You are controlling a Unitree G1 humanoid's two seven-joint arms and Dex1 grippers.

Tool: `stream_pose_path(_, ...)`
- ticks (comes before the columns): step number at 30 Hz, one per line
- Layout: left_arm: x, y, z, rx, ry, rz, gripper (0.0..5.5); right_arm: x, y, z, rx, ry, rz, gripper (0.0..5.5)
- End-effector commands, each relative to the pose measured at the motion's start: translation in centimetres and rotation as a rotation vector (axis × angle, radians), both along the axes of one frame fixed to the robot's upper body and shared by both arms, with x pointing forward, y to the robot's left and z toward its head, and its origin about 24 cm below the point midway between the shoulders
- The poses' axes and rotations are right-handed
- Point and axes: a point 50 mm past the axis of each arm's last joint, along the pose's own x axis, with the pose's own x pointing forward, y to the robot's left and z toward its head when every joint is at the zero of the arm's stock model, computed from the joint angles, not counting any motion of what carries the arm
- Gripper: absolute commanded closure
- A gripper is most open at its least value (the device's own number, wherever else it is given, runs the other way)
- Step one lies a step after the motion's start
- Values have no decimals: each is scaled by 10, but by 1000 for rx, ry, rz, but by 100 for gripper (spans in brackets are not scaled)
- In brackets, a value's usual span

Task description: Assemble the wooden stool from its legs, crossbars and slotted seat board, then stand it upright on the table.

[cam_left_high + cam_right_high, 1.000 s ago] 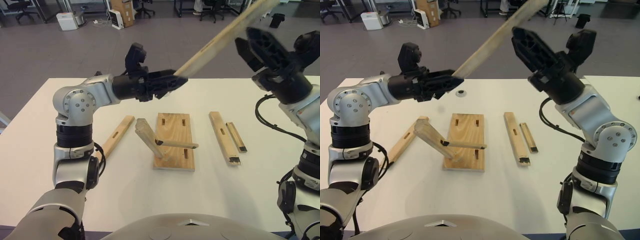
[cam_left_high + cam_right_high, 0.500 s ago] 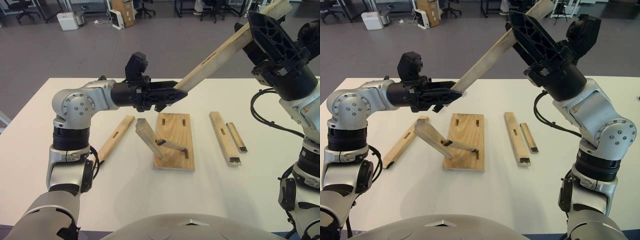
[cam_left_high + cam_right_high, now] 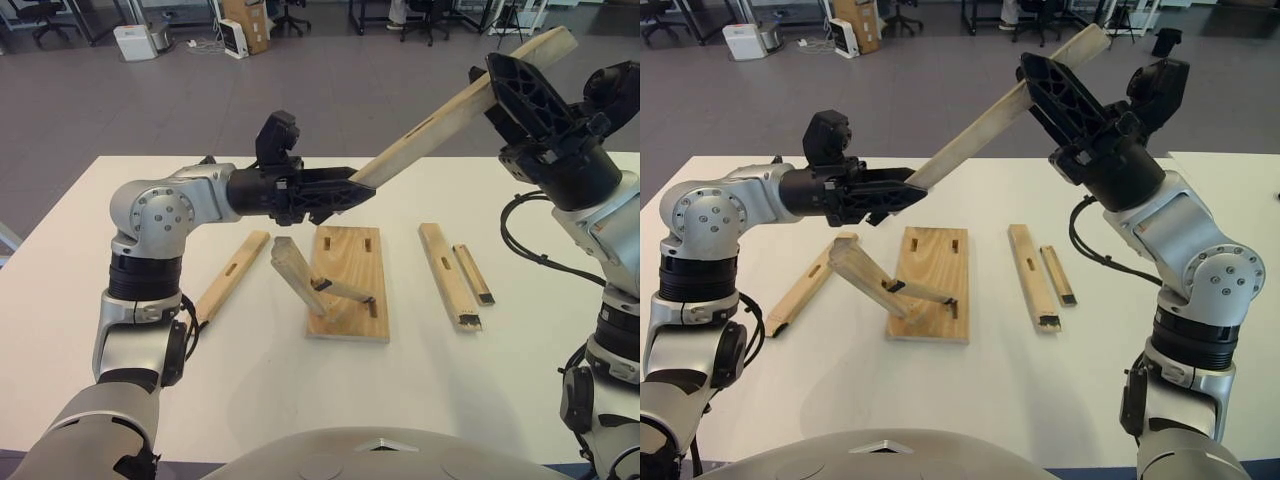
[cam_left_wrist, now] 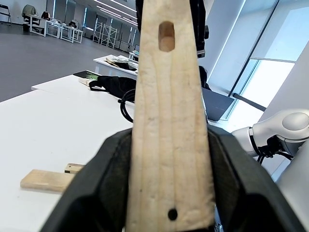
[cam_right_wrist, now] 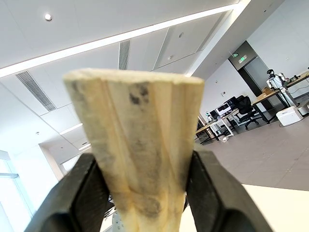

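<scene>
**Grasp.** The left fingers [image 3: 322,190] are clenched on the lower end of the held leg [image 3: 440,122], one finger on each side face. The right fingers [image 3: 530,90] are clamped on the same leg close to its upper end, and a short stub of wood projects past them. Both arms carry the leg in the air, clear of the table [image 3: 250,390].

**Orientation.** The held leg's long axis starts low at the left fingers, above the far end of the seat board [image 3: 350,325]. From there it rises to the right and far. A mortise slot [image 4: 166,42] shows on the broad face turned toward the left wrist camera.

**Below the grasp.**
- The seat board lies flat at the table's centre, long axis near to far, with slots visible at both ends.
- A second leg [image 3: 295,272] stands tilted at the board's left edge.
- This second leg appears joined to a crossbar [image 3: 345,291] that lies over the board with its free end pointing right.
- This sub-assembly lies below and somewhat nearer than the left fingers, so the left arm is the closer of the two.

**Loose parts.** The left loose leg [image 3: 232,272] lies left of the board. The right loose leg [image 3: 445,272] and a short crossbar [image 3: 472,272] lie just beside each other on the right.

**Assessment.** The next move probably turns on lowering the held leg and setting it down on the table at the left.
</scene>
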Motion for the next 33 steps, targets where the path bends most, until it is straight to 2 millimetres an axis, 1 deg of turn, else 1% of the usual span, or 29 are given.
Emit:
stream_pose_path(1, 14, 13, 10, -33, -51, 130, 344, 19, -7, -15, -81, 88, -200, 337)
stream_pose_path(3, 22, 19, 13, -50, -61, 193, 344, 26, -12, -20, -81, 122, -282, 337)
stream_pose_path(5, 28, 26, 15, -60, -66, 247, 344, 26, -13, -24, -96, 137, -312, 337)
stream_pose_path(6, 29, 28, 14, -62, -64, 257, 344, 23, -11, -25, -93, 128, -297, 297)
stream_pose_path(7, 28, 29, 13, -61, -62, 260, 344, 21, -9, -24, -88, 112, -277, 273)
stream_pose_path(10, 27, 26, 10, -62, -54, 251, 344, 19, -3, -24, -102, 90, -257, 218)
stream_pose_path(12, 27, 26, 8, -62, -50, 262, 344, 21, -4, -27, -126, 104, -291, 183)
stream_pose_path(15, 26, 37, 2, -22, -55, 345, 344, 24, -9, -33, -145, 137, -356, 180)
stream_pose_path(17, 25, 53, -10, 37, -45, 465, 344, 19, -10, -42, -181, 155, -381, 180)
stream_pose_path(18, 26, 65, -22, 95, -32, 567, 344, 15, -11, -48, -196, 170, -396, 180)
stream_pose_path(19, 24, 83, -38, 166, -13, 686, 344, 12, -12, -55, -199, 191, -411, 180)
stream_pose_path(20, 19, 99, -54, 234, 8, 775, 344, 7, -12, -61, -194, 212, -418, 180)
stream_pose_path(21, 13, 112, -65, 250, 40, 863, 344, 2, -12, -68, -197, 236, -433, 180)
stream_pose_path(22, 8, 118, -70, 244, 63, 916, 344, -2, -12, -74, -205, 254, -448, 180)
stream_pose_path(23, 4, 121, -73, 237, 75, 948, 344, -4, -12, -78, -213, 266, -459, 180)
stream_pose_path(26, -19, 115, -98, 320, 99, 967, 344, -14, -20, -87, -175, 321, -555, 180)
stream_pose_path(29, -40, 119, -117, 388, 87, 1170, 344, -22, -21, -95, -159, 362, -608, 180)
stream_pose_path(30, -47, 121, -122, 420, 84, 1211, 344, -24, -20, -97, -157, 371, -615, 180)
stream_pose_path(31, -54, 120, -129, 468, 79, 1208, 344, -25, -19, -100, -158, 381, -621, 180)
stream_pose_path(33, -69, 109, -139, 531, 46, 1139, 344, -27, -17, -103, -164, 395, -627, 180)
